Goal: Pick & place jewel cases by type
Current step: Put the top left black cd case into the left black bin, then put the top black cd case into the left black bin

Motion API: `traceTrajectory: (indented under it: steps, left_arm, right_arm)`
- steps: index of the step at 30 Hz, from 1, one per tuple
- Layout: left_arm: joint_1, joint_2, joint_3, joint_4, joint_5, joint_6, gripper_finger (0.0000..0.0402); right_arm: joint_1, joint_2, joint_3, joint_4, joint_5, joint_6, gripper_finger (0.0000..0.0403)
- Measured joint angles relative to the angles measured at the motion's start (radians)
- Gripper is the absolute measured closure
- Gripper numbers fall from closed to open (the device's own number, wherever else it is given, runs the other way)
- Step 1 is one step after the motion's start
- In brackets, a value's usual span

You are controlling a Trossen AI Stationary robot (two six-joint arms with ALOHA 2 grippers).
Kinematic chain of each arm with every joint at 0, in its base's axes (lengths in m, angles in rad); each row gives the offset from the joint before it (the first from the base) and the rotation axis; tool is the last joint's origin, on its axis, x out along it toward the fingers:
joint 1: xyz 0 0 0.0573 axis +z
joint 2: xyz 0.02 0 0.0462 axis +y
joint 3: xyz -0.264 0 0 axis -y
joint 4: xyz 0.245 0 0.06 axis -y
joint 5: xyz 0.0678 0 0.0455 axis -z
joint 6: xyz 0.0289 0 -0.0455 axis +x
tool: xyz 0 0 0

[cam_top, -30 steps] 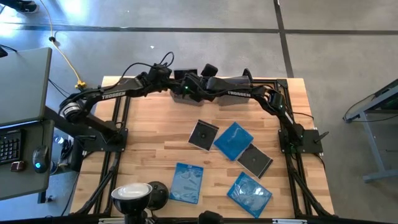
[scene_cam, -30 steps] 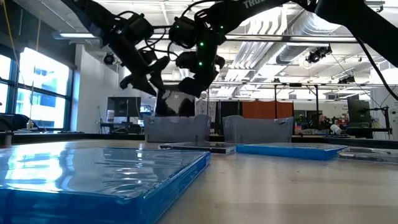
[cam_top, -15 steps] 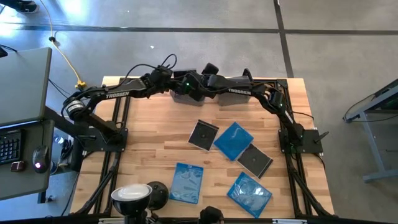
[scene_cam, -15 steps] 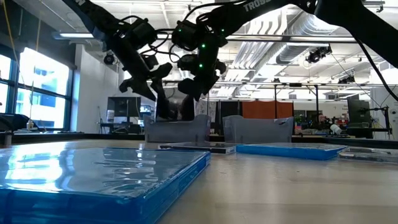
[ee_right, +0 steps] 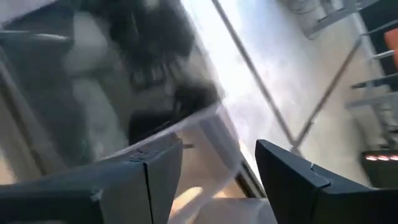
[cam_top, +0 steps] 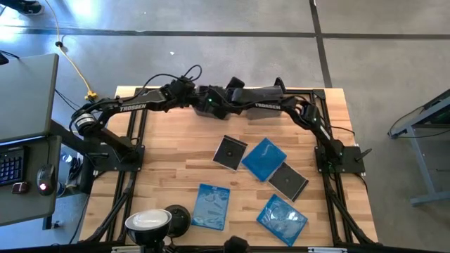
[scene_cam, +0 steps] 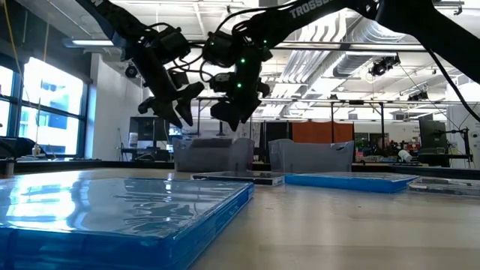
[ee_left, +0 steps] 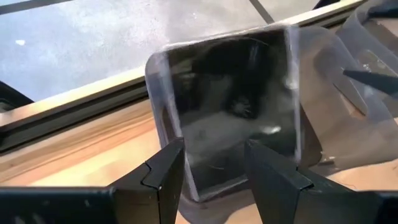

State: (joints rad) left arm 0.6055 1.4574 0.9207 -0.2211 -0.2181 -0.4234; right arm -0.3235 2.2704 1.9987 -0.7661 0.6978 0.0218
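Both arms reach to the far edge. My left gripper (ee_left: pixel 214 171) (scene_cam: pixel 174 109) is open above a smoky-grey bin (scene_cam: pixel 214 154) (ee_left: pixel 158 93). A dark jewel case (ee_left: pixel 233 106) sits inside that bin, ahead of the open fingers, which do not touch it. My right gripper (ee_right: pixel 217 168) (scene_cam: pixel 229 116) is open too, just right of the left one above the same bin. On the tabletop lie two dark cases (cam_top: pixel 230 152) (cam_top: pixel 288 181) and three blue ones (cam_top: pixel 264 157) (cam_top: pixel 211 205) (cam_top: pixel 282 218); one blue corner overlaps the right-hand dark case.
A second smoky-grey bin (scene_cam: pixel 311 156) stands right of the first along the far edge, under my right arm. A lamp head (cam_top: pixel 148 221) sits at the near left corner. The nearest blue case (scene_cam: pixel 112 214) fills the low view's foreground. Bare wood (cam_top: pixel 169 151) lies left of the cases.
A dark case that hung between the two grippers above the left bin has gone down into the bin and no longer shows above its rim. Both grippers have stayed over the bin; both have come down slightly.
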Motion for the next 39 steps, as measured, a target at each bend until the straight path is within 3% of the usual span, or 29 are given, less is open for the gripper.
traceTrajectory:
  steps: [10, 19, 25, 28, 33, 39]
  left_arm:
    - [0.000, -0.022, -0.001, 0.027, 0.038, 0.078, 0.0239]
    - [-0.006, -0.139, -0.002, -0.016, 0.299, 0.192, 0.0239]
    - [-0.016, -0.241, -0.003, -0.151, 0.522, 0.253, 0.0239]
    - [-0.072, -0.263, -0.008, -0.204, 0.583, 0.286, 0.0239]
    - [-0.259, -0.271, -0.088, -0.212, 0.565, 0.324, 0.0239]
    - [-0.455, -0.271, -0.193, -0.118, 0.276, 0.136, 0.0239]
  right_arm:
    - [0.058, -0.023, 0.000, -0.009, 0.206, -0.142, 0.0204]
    - [0.145, -0.179, 0.000, -0.062, 0.279, -0.166, 0.0204]
    - [0.213, -0.276, 0.000, -0.210, 0.261, 0.006, 0.0204]
    - [0.253, -0.289, 0.000, -0.326, 0.279, 0.100, 0.0204]
    - [0.326, -0.289, 0.000, -0.538, 0.295, 0.277, 0.0204]
    - [0.420, -0.288, 0.000, -0.685, 0.237, 0.412, 0.0204]
